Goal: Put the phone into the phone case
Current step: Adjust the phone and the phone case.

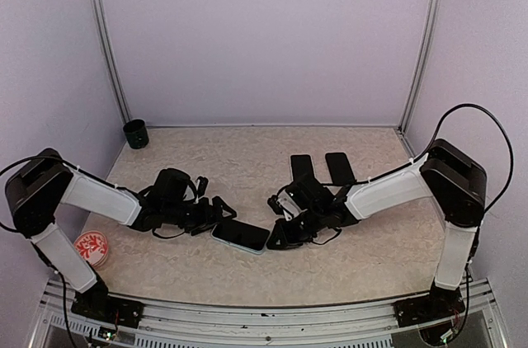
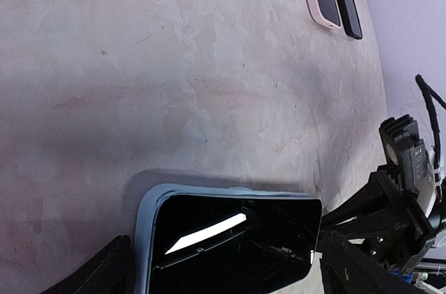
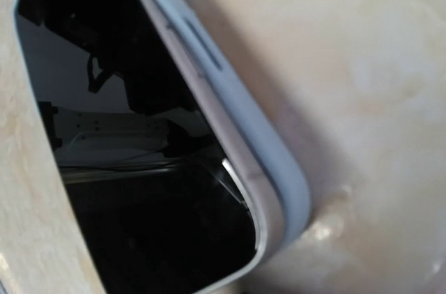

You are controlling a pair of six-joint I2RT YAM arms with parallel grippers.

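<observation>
Left gripper [image 1: 221, 213] — fingers [image 2: 101, 274] spread wide, flanking the left end of the phone [image 1: 241, 235], probably to brace it. Whether they clamp it cannot be told. The phone lies screen-up inside the case [image 3: 282, 172], midway along the table [image 1: 247, 146], towards its near edge. Right gripper [image 1: 277, 236] sits at the phone's right end — likely to press that corner home. Its fingers are all but closed.

Counter [image 1: 247, 150] behind phone [image 1: 240, 235] open. Left hand [image 1: 223, 213] and right hand [image 1: 277, 237] close off its ends. Two dark slabs [image 1: 320, 168] obstruct rear right, cup [image 1: 135, 134] the far-left corner.
</observation>
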